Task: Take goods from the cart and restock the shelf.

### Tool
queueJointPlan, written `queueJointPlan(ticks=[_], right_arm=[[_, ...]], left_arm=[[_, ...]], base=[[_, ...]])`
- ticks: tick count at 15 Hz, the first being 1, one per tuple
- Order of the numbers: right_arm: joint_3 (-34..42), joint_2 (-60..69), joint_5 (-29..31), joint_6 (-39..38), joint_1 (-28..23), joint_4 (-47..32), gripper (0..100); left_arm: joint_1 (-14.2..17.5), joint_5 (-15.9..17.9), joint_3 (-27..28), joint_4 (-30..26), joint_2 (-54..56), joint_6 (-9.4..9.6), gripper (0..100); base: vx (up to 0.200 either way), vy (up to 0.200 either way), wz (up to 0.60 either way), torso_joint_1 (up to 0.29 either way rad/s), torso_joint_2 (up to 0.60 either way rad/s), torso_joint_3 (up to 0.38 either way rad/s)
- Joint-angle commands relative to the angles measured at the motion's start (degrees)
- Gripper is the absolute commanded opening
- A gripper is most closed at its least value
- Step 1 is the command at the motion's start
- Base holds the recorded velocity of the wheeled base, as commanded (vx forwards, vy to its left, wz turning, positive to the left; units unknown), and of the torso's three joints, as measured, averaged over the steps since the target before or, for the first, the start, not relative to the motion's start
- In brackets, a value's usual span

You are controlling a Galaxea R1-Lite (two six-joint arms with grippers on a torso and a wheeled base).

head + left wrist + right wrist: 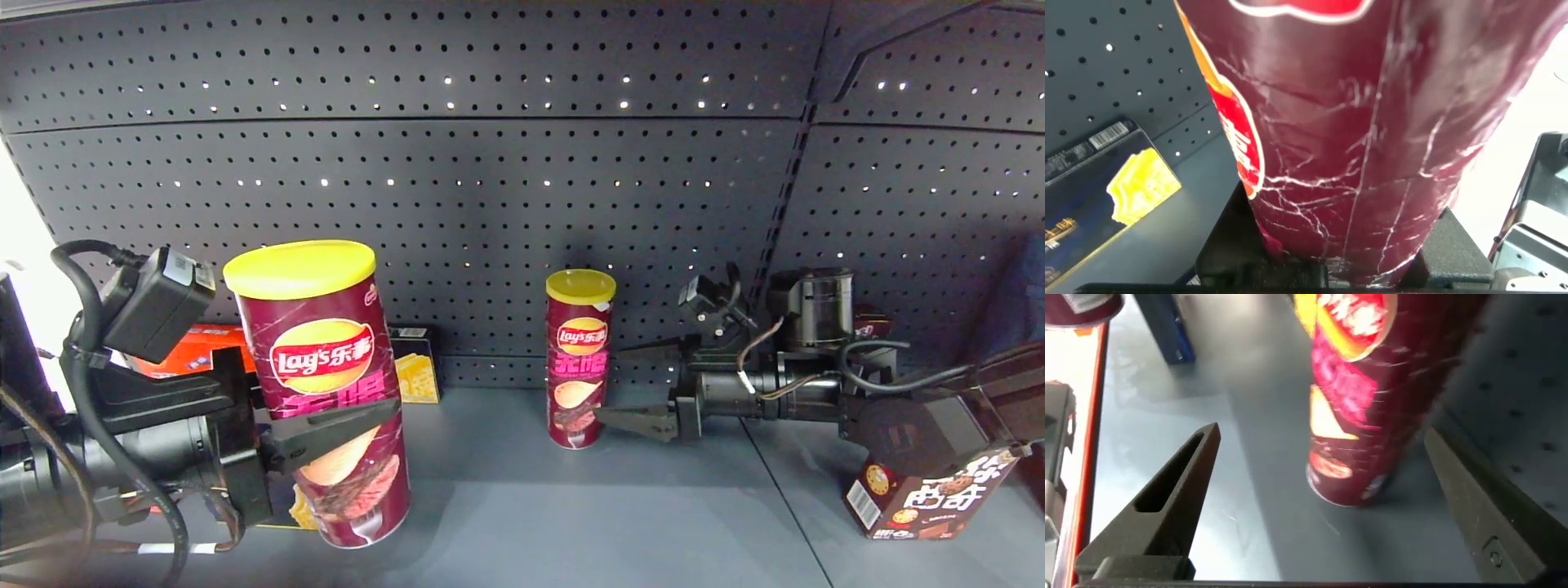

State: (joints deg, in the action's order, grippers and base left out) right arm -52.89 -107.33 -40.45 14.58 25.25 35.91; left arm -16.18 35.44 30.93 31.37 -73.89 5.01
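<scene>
Two chip cans in play. Lower left of the head view: left gripper clamped on the large chip can at mid-body; can upright, and I cannot tell whether its base rests on the shelf. Glossy maroon tube with a yellow plastic lid. Likely light and stiff-walled, but slick and apt to dent if squeezed hard. An orange box and a dark box sit behind it, against the grey pegboard.

Centre: small chip can stands on the shelf. It is tall and narrow, so probably tippy; best held around the middle. Right gripper has its fingers spread wide, flanking the can low down; contact unclear.

Lower right: a cookie box, cardboard, tilted.
</scene>
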Motion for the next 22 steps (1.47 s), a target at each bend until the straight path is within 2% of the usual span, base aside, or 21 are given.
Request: queueJointPlan(ticks=[1, 12, 22], right_arm=[[0.1, 1.2, 0.0, 0.0, -0.9, -0.1, 100], [-7.1, -7.1, 0.0, 0.0, -1.1, 0.0, 100], [-12.0, -12.7, 0.0, 0.0, 1.2, 0.2, 100]], left_arm=[[0.0, 0.1, -0.6, 0.1, 0.6, 0.00, 0], [0.0, 0.0, -1.2, 0.1, 0.6, 0.00, 0], [0.2, 0.0, -2.8, 0.1, 0.7, 0.00, 0]], base=[[0.000, 0.000, 0.00, 0.000, 0.00, 0.000], [0.000, 0.000, 0.00, 0.000, 0.00, 0.000], [0.000, 0.000, 0.00, 0.000, 0.00, 0.000]])
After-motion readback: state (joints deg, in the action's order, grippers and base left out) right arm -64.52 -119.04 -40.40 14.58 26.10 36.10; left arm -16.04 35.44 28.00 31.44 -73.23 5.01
